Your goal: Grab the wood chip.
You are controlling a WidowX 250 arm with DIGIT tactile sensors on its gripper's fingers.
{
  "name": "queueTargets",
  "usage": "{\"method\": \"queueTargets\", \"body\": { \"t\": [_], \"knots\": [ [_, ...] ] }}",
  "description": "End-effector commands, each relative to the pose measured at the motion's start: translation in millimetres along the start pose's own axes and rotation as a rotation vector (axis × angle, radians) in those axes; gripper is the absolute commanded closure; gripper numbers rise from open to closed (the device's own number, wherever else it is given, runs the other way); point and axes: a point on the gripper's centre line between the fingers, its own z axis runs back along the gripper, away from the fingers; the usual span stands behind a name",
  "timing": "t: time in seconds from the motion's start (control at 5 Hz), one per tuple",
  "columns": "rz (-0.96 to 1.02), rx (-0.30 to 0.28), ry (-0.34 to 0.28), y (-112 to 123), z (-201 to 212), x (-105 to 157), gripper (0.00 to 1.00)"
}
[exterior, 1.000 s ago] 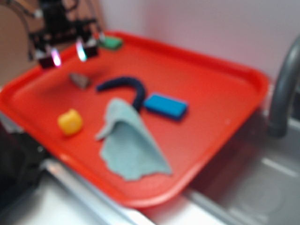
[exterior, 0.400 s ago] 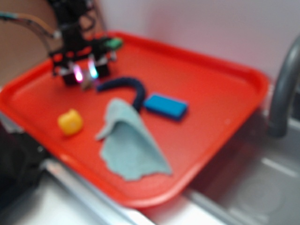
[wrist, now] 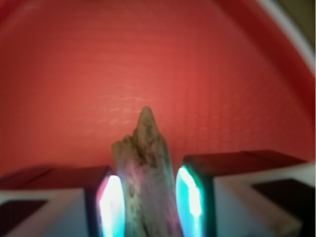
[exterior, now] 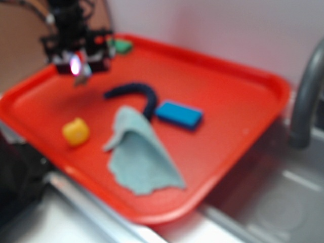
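The wood chip (wrist: 146, 168), a tan-brown wedge, stands pointed end up between my gripper's (wrist: 150, 197) lit fingers, which are shut on its sides. From the exterior view my gripper (exterior: 80, 71) hangs over the back left part of the red tray (exterior: 228, 101). There the wood chip (exterior: 82, 80) shows as a small dull piece sticking out just below the fingers, a little above the tray floor. The view is blurred.
On the tray lie a yellow block (exterior: 76, 131) at the front left, a green block (exterior: 120, 46) at the back, a dark blue curved piece (exterior: 134, 93), a blue block (exterior: 178, 114) and a grey-green cloth (exterior: 142, 157). A grey faucet (exterior: 306, 96) rises at the right over a metal sink (exterior: 283, 202).
My gripper came down onto the wood chip, shut on it, then rose and shifted slightly left. The chip has left its spot on the tray.
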Motion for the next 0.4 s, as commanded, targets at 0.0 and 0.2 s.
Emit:
{"method": "queueTargets", "body": {
  "t": [0.0,0.2],
  "knots": [
    [-0.41,0.006,-0.04,9.4,120.1,-26.2,1.0],
    [-0.464,-0.057,-0.019,9.9,150.5,-26.4,1.0]
  ]
}}
